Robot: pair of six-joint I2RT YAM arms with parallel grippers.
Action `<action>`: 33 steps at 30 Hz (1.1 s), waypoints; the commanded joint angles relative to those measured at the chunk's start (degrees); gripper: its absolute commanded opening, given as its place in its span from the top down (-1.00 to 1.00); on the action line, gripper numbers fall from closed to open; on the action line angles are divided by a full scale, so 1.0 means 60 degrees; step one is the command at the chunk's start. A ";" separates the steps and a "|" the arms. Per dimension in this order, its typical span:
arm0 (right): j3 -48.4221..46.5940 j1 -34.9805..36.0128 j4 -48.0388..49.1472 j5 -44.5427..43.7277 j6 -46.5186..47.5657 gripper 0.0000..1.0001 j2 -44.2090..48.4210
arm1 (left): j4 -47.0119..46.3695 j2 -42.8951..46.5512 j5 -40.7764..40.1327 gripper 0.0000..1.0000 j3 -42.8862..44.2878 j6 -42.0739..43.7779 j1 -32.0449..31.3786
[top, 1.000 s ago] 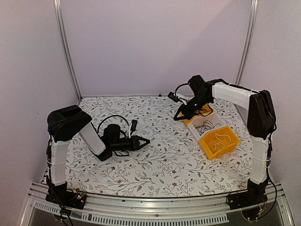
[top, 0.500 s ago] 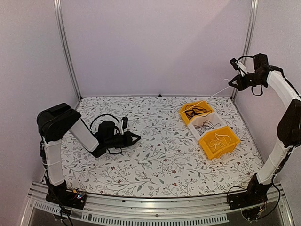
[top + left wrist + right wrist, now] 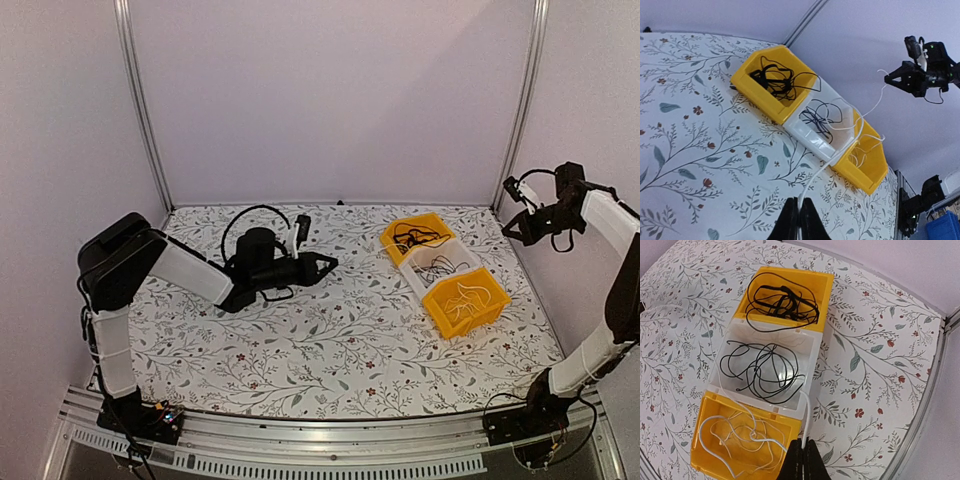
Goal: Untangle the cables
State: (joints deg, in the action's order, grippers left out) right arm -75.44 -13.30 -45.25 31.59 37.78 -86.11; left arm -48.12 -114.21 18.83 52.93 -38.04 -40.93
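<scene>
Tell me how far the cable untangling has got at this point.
Done: no cable is laid out on its own yet. In hand: one white cable is stretched between the shut left tool and right tool. Left: black cords bunched in the far yellow bin, black loops in the white bin, white loops in the near yellow bin.

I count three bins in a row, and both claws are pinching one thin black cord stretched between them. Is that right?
Not quite: the cord they pinch is white, not black. The left wrist view shows it running from the left gripper, past the three bins in their row, up to the right gripper. Both grippers are shut on it.
</scene>
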 commanded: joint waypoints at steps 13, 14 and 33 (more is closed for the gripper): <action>0.2800 0.0634 -0.0359 0.0411 0.1559 1.00 0.0025 | 0.1566 -0.0688 0.0427 1.00 0.4490 0.1718 -0.2095; 0.2857 0.0669 -0.0293 0.0441 0.1510 1.00 -0.0037 | 0.1731 -0.0827 0.0442 1.00 0.4690 0.1714 -0.2156; 0.1541 0.1000 -0.1213 0.0427 0.1071 -0.08 0.0971 | 0.2762 -0.3672 -0.0101 1.00 0.7115 0.1127 -0.2559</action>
State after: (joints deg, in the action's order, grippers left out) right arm -64.71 -8.91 -49.98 31.97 44.36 -83.00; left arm -32.01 -134.82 19.73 91.98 -30.37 -55.09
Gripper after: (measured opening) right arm 0.531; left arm 0.001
